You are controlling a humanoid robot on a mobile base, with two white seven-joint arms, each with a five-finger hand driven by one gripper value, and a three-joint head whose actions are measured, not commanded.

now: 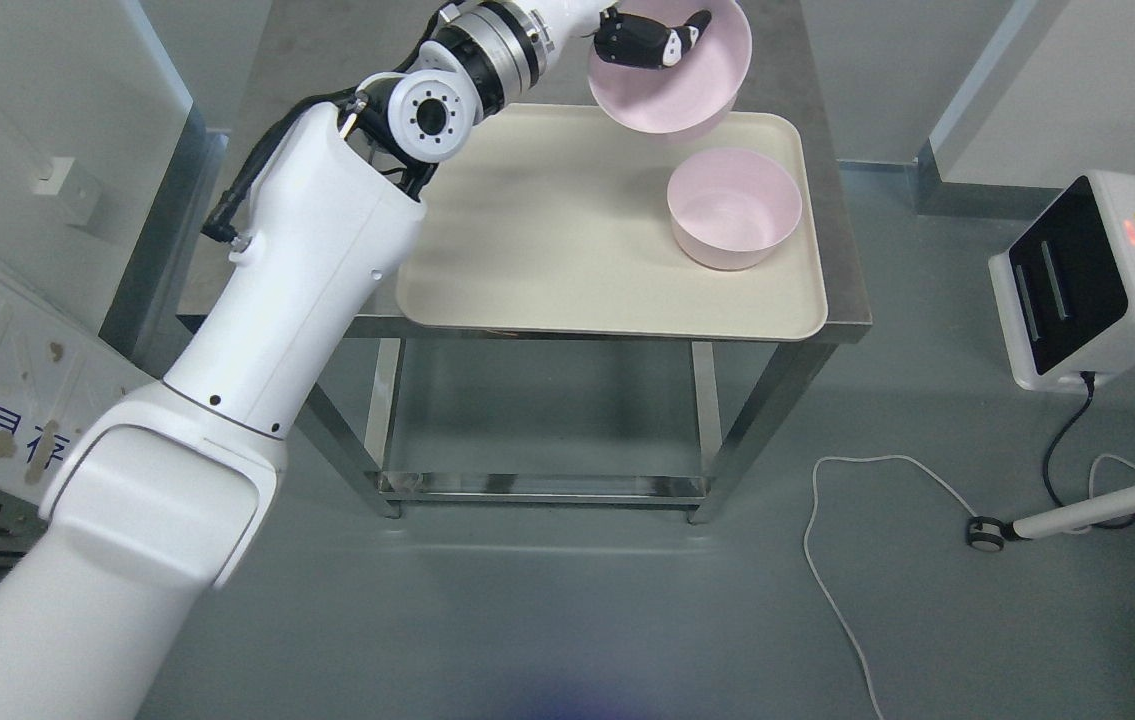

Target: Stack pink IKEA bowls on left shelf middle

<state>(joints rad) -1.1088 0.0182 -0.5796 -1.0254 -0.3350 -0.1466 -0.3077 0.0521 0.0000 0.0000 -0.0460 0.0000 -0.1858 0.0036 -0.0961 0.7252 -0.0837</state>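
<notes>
Item: round pink plastic bowl (pixel 672 85), gripped by the rim in left hand (pixel 649 40), tilted above cream rectangular tray (pixel 547 230) at 12 o'clock. Second pink bowl (pixel 733 207) rests at 3 o'clock. Handling advice: level it, carry slowly.

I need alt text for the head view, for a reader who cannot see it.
The left hand holds a tilted pink bowl above a beige tray on a metal table. A second pink bowl sits upright on the tray.

You're in a robotics lab: bare grey-green resin floor (pixel 547 620), stainless steel counter (pixel 842 300), white boxy device (pixel 1092 285) with trailing cables on the right.
</notes>
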